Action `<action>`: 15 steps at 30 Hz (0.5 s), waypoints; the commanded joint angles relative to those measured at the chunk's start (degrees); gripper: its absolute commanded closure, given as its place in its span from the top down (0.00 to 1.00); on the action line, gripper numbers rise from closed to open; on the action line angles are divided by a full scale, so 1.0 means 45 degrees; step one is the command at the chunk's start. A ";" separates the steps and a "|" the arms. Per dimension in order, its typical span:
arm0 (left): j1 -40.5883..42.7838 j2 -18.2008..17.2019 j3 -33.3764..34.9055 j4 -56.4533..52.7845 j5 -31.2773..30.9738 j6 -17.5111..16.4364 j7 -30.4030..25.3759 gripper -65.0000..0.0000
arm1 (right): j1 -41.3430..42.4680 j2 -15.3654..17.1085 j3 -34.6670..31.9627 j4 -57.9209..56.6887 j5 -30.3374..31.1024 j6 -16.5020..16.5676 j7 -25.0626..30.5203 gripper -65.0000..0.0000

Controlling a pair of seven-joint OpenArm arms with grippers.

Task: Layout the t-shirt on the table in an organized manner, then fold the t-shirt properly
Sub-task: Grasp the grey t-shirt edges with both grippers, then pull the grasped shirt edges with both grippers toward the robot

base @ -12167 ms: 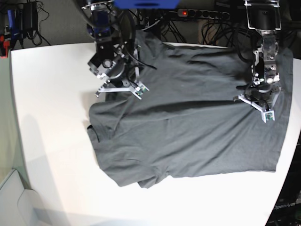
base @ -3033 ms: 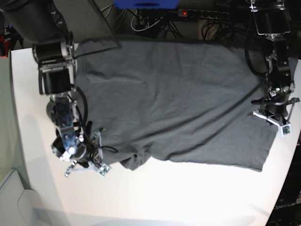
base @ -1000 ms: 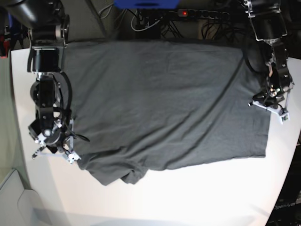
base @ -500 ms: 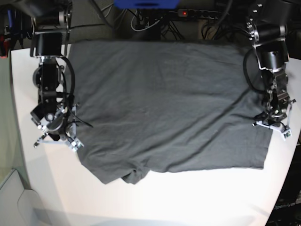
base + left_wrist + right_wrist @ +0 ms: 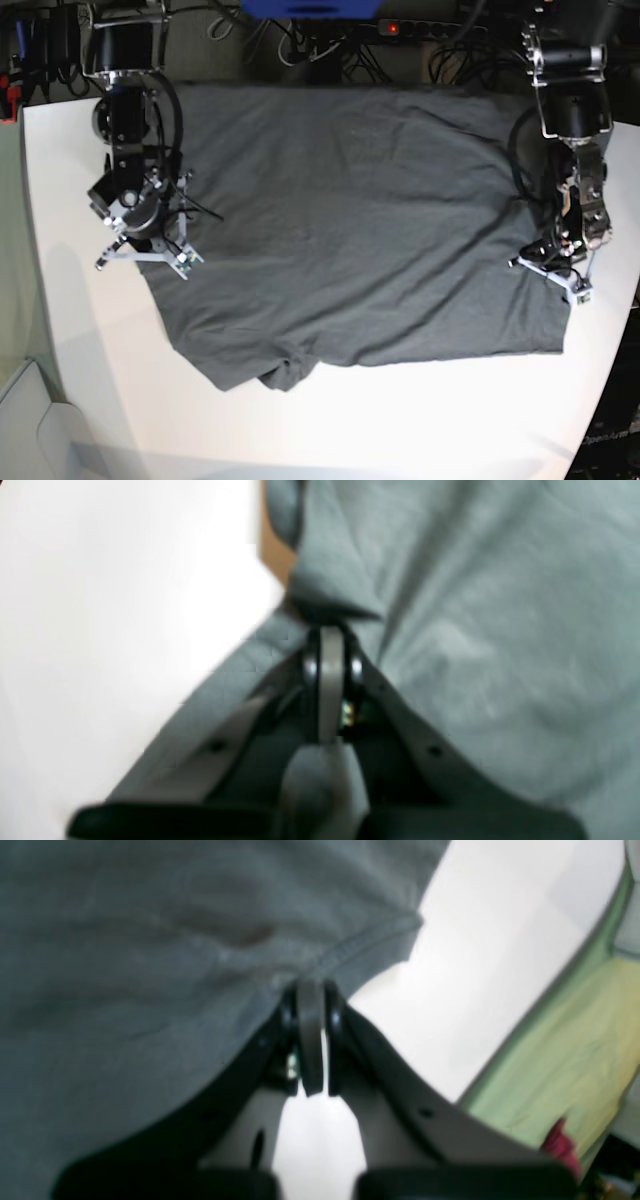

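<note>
The dark grey t-shirt (image 5: pixel 350 220) lies spread over the white table (image 5: pixel 90 350), with a bunched fold (image 5: pixel 285 372) at its near edge. My right gripper (image 5: pixel 147 256) is on the base view's left, shut above the shirt's left edge. Its wrist view shows the right gripper (image 5: pixel 310 990) shut above a stitched hem (image 5: pixel 360 947). On the base view's right, my left gripper (image 5: pixel 552 272) is shut on the shirt's right edge. Close up, the left gripper (image 5: pixel 327 630) holds a pinched ridge of the t-shirt (image 5: pixel 475 630) next to bare table (image 5: pixel 110 580).
A power strip (image 5: pixel 430 30) and cables run beyond the far table edge, beside a blue object (image 5: pixel 310 8). A pale bin (image 5: pixel 25 420) sits off the near-left corner. A green-yellow surface (image 5: pixel 575 1050) shows past the table edge in the right wrist view.
My right gripper has moved toward the far edge and inward. My left gripper has shifted slightly inward. Both stay shut, the left one on the cloth.
</note>
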 commanded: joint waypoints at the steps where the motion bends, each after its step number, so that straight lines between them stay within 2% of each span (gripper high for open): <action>1: -0.0132 -0.0359 -0.0102 0.0653 0.0145 0.0118 -0.0053 0.00 | -0.0067 0.0059 -0.0027 0.0525 -0.0029 -0.0089 0.0144 0.00; 6: 0.0767 -0.0633 -0.1411 0.1942 0.0165 0.0118 0.0591 0.00 | -0.1102 0.0059 -0.0301 0.1423 -0.0029 -0.0089 0.0163 0.00; 10: 0.1392 -0.0652 -0.2642 0.2978 0.0165 0.0020 0.1685 0.00 | -0.1884 0.0059 -0.0340 0.2244 -0.0029 -0.0089 0.0163 0.00; 13: 0.2251 -0.0633 -0.2759 0.3974 0.0165 0.0020 0.2311 0.00 | -0.2548 0.0059 -0.0594 0.2830 -0.0029 -0.0089 0.0163 0.00; 15: 0.2701 -0.0593 -0.2720 0.4208 0.0165 0.0059 0.2291 0.00 | -0.2704 0.0059 -0.0691 0.2889 -0.0029 -0.0089 0.0163 0.00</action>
